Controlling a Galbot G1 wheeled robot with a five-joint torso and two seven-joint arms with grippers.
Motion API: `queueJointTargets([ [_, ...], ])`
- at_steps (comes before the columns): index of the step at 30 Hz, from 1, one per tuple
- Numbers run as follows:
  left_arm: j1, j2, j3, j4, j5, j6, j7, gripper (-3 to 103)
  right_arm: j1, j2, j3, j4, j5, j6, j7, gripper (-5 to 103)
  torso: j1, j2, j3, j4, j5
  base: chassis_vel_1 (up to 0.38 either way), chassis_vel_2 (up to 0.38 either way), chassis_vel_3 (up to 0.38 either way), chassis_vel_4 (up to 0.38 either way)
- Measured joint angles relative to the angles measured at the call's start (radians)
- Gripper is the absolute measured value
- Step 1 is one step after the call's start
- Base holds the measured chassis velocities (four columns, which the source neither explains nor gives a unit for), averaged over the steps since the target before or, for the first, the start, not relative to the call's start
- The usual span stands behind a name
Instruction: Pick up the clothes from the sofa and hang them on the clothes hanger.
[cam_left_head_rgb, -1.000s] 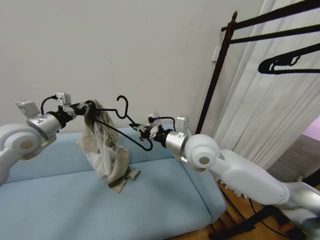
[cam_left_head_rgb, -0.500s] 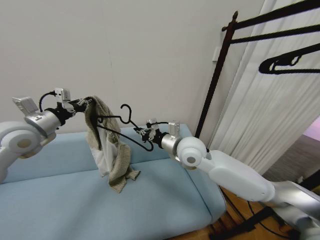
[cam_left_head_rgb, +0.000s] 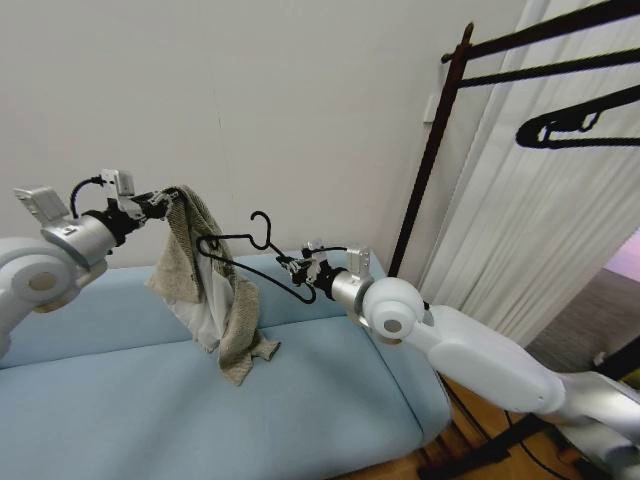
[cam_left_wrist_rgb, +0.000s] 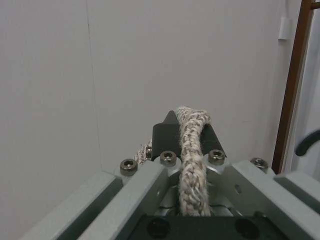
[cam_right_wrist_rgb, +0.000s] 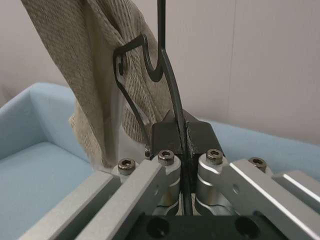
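Sweater held up above the sofa
Left gripper clamps its knit edge; right gripper pinches the black hanger, its free end still in front of the sweater.

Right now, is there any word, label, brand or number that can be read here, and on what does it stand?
No text can be read anywhere.
The knitted garment in the left end effector, the black hanger in the right end effector, the sofa and the clothes rack show no label, brand or number.
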Motion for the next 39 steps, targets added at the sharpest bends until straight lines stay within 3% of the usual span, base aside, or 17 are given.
queueJointTargets([
  [10, 0.028, -0.012, -0.019, -0.031, 0.001, 0.001, -0.011, 2, 0.07, 0.151, -0.037, -0.064, 0.045, 0.025, 0.059, 2, 0.0, 0.0, 0.0, 0.0001, -0.0003, 0.0, 0.0, 0.0, 0.0],
  [20, 0.02, -0.028, -0.02, -0.026, 0.005, 0.0, -0.013, 2, 0.027, 0.224, -0.033, -0.105, 0.028, 0.059, 0.085, 2, 0.0, 0.0, 0.0, -0.0001, -0.0002, 0.0, 0.0, 0.0, 0.0],
  [29, -0.015, -0.04, -0.025, -0.004, 0.016, -0.016, -0.06, 2, -0.093, 0.212, 0.074, -0.13, 0.009, 0.067, 0.126, 2, 0.0, 0.0, 0.0, -0.0001, 0.0, 0.0, 0.0, 0.0, 0.0],
  [39, -0.047, -0.03, -0.019, 0.022, 0.011, -0.021, -0.048, 2, -0.181, 0.159, 0.124, -0.112, -0.032, 0.067, 0.112, 2, 0.0, 0.0, 0.0, -0.0002, 0.0002, 0.0, 0.0, 0.0, 0.0],
])
